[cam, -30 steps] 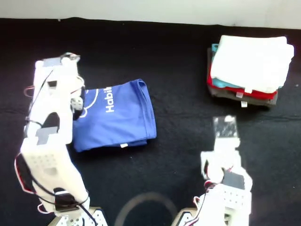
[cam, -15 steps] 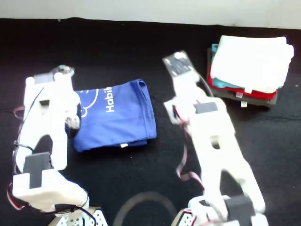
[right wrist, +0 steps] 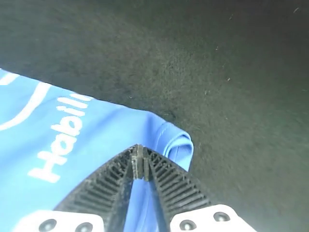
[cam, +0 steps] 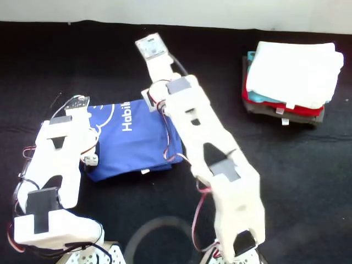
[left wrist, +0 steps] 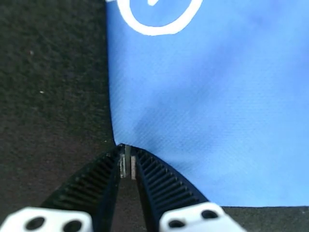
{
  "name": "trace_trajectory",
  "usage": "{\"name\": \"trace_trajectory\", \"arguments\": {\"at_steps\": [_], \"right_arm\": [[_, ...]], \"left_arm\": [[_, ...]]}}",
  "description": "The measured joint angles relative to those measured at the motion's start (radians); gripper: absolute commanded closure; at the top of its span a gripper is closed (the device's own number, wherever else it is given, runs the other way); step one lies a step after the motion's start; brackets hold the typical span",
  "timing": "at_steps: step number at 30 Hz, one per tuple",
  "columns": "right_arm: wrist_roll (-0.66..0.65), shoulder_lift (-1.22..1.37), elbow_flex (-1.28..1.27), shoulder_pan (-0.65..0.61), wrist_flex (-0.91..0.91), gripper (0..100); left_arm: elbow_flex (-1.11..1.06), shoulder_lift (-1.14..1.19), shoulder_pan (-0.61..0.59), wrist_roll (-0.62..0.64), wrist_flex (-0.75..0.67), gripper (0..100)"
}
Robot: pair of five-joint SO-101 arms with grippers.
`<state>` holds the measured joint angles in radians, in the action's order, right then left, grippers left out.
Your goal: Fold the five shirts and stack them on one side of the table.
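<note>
Table (cam: 220,66) holds blue shirt (cam: 126,146) (folded) and stack (cam: 294,71).

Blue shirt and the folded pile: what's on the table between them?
Nothing. In the high view, bare table lies between blue shirt and pile; the right arm hangs above it.

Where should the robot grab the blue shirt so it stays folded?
Probably by its thin side edges, one arm on each, coming down from above. The blue shirt lies flat and folded on the black table, so only edges offer something to pinch. The left gripper sits at one edge, the right gripper over the rolled corner across from it.
</note>
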<state>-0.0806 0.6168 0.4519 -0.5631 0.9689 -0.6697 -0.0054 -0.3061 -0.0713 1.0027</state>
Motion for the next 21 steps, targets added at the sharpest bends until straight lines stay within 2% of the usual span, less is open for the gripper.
{"name": "trace_trajectory", "arguments": {"at_steps": [4, 8, 15, 19, 21], "right_arm": [[0.0, 0.149, 0.158, 0.008, 0.018, 99.0], [0.0, 0.258, 0.273, 0.068, 0.029, 99.0], [0.0, 0.315, 0.439, 0.164, 0.189, 99.0], [0.0, 0.315, 0.598, 0.176, 0.321, 98.2], [0.0, 0.313, 0.68, 0.176, 0.407, 94.2]], "left_arm": [[0.0, 0.0, 0.0, 0.0, -0.002, 99], [0.0, -0.002, 0.0, 0.0, -0.002, 99], [0.009, -0.002, 0.0, 0.0, 0.002, 99], [0.087, 0.003, 0.0, 0.0, 0.1, 99], [0.157, 0.003, 0.0, 0.0, 0.172, 99]]}}
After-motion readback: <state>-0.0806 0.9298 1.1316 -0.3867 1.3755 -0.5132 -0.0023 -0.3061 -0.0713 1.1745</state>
